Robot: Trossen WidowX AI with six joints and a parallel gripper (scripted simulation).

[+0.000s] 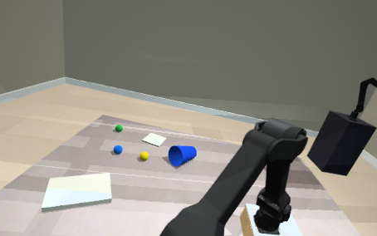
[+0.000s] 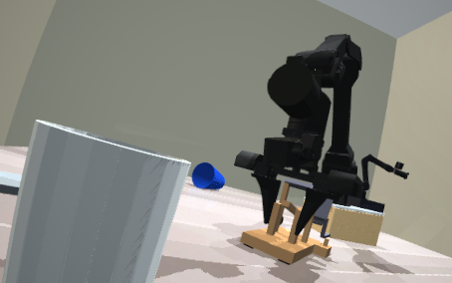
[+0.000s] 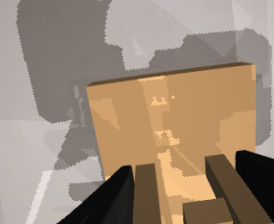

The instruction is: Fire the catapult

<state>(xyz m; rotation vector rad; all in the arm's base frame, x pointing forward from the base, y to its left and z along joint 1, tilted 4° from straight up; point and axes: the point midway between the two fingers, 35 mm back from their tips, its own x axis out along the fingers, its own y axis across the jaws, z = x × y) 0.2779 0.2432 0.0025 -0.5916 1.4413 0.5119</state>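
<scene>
Your hand (image 2: pixel 282 228) (image 3: pixel 184 167) is clenched on the catapult's (image 2: pixel 272 243) (image 3: pixel 168 115) uprights, probably to steer its aim. The white mug (image 2: pixel 100 209) stands well apart from it. Green (image 1: pixel 119 128), blue (image 1: pixel 118 149) and yellow (image 1: pixel 144 156) balls lie away from the hand; which one to load is unclear.

No readable text, labels, brands, numbers or signs in any of the three views. Surfaces show only plain color, light patches and shadow.
</scene>
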